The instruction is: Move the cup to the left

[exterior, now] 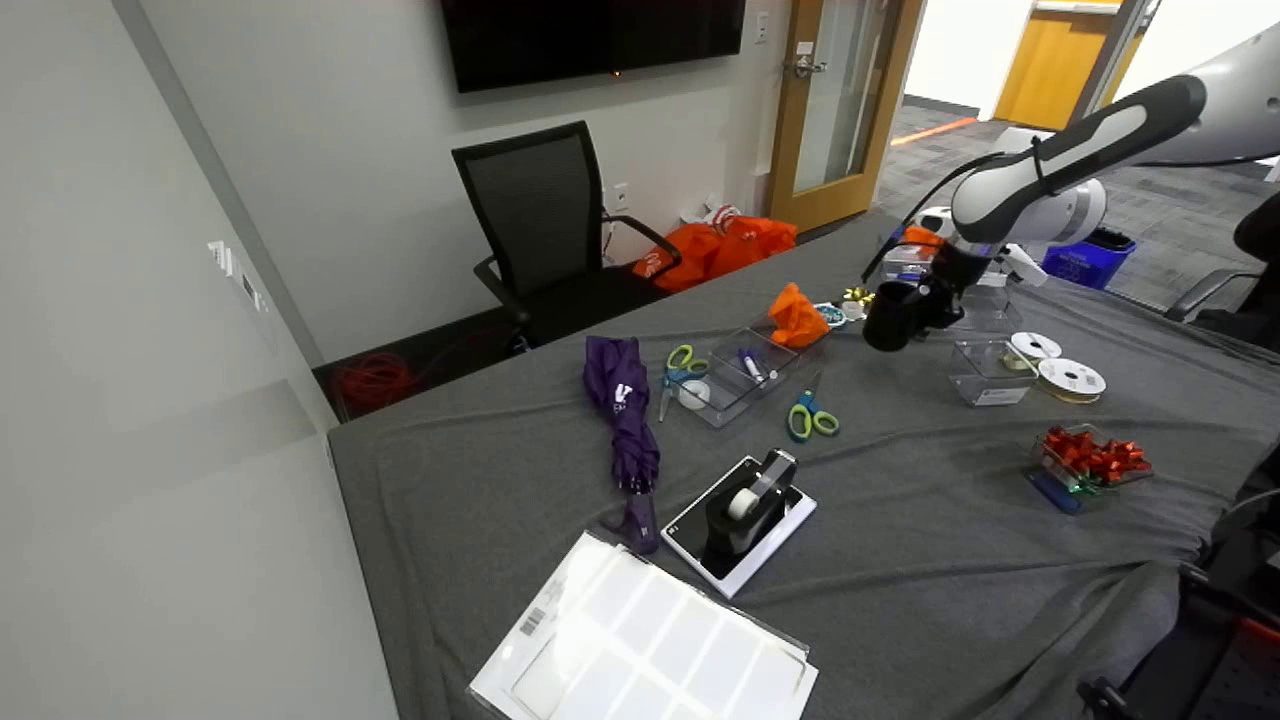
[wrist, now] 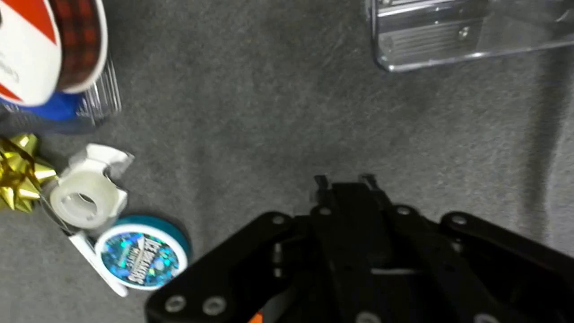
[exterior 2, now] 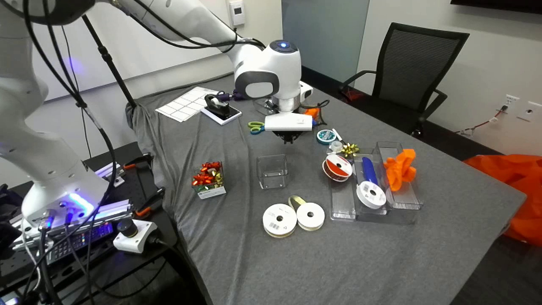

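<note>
The small black cup [exterior: 888, 316] shows in an exterior view at the jaws of my gripper [exterior: 928, 298], by the table's far edge. My gripper is shut on it. Whether the cup touches the cloth I cannot tell. In the wrist view, a dark piece of the cup [wrist: 356, 215], perhaps its handle, sits between the fingers of my gripper [wrist: 345, 180]; the rest is hidden or lost in the dark. In an exterior view my gripper [exterior 2: 288, 136] points down under the white wrist housing, and the cup is hidden behind it.
A clear container [exterior 2: 272, 171] stands beside the gripper. Ribbon spools [exterior 2: 279, 220], a mint tin [wrist: 141, 255], a tape roll [wrist: 85, 197], a gold bow [wrist: 20, 172] and organizer trays [exterior 2: 372, 212] lie nearby. Scissors [exterior: 812, 415], a tape dispenser [exterior: 745, 510] and a purple umbrella [exterior: 625, 420] lie farther off.
</note>
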You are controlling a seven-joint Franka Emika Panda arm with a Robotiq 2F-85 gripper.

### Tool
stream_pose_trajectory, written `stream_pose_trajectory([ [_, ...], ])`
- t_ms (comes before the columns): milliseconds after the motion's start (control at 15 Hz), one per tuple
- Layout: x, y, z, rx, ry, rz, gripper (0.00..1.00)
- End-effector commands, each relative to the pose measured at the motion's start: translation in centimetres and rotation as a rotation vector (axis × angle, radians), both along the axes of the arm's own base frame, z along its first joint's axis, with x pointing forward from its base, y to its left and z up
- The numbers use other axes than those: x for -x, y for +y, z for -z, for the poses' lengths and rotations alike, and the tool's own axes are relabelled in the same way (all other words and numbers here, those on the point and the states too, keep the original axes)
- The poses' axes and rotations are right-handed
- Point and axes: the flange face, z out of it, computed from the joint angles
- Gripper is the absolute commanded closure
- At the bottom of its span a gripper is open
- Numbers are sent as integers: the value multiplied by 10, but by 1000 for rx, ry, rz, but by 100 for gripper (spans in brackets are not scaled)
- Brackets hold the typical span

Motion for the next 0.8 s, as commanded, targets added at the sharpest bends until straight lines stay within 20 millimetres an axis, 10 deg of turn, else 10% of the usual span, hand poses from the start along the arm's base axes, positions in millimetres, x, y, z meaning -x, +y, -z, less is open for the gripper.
stream_pose_trajectory([
  [0, 33, 27, -27, -34, -19, -197, 95],
  [733, 50, 42, -17, -24, 15, -352, 81],
])
